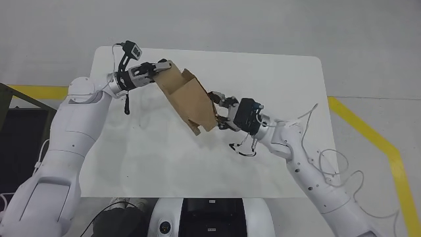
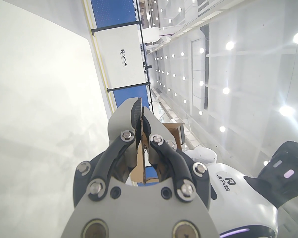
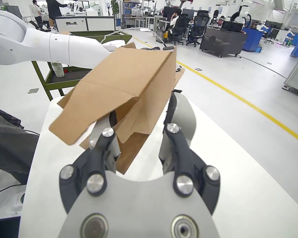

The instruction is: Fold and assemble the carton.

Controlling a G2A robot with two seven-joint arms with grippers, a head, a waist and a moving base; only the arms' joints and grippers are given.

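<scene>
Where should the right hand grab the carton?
On the carton, probably the end panel facing the right hand, approached from that side: its thin wall stands between the open fingers, and the left hand pinches the opposite flap.

Overhead and close wrist views, common carton (image 1: 189,99)
</scene>
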